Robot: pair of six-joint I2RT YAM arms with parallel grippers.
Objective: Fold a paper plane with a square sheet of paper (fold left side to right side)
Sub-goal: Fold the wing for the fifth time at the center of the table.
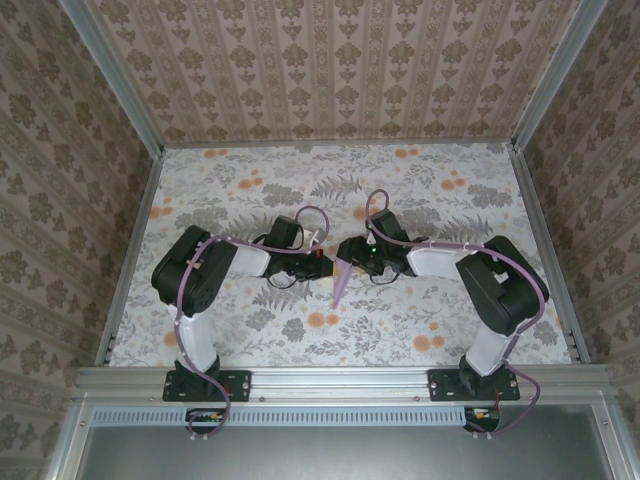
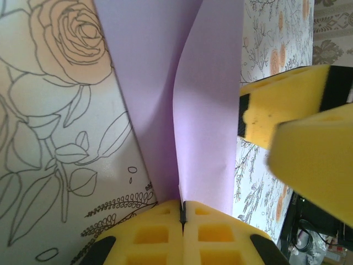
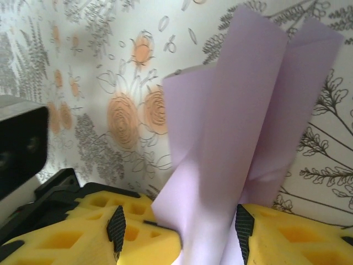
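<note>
The paper plane is a narrow pale lilac dart held up over the middle of the table, its point towards the near edge. My left gripper is shut on the paper's folded edge, and the lilac sheet rises from its yellow fingers with a crease down it. In the top view the left gripper and right gripper meet at the paper. My right gripper is open, its black-ribbed pads standing wide on either side of the paper without pinching it.
The floral tablecloth with orange flower prints covers the table. Patterned walls and metal rails close in the back and sides. The right gripper's yellow fingers reach into the left wrist view beside the paper.
</note>
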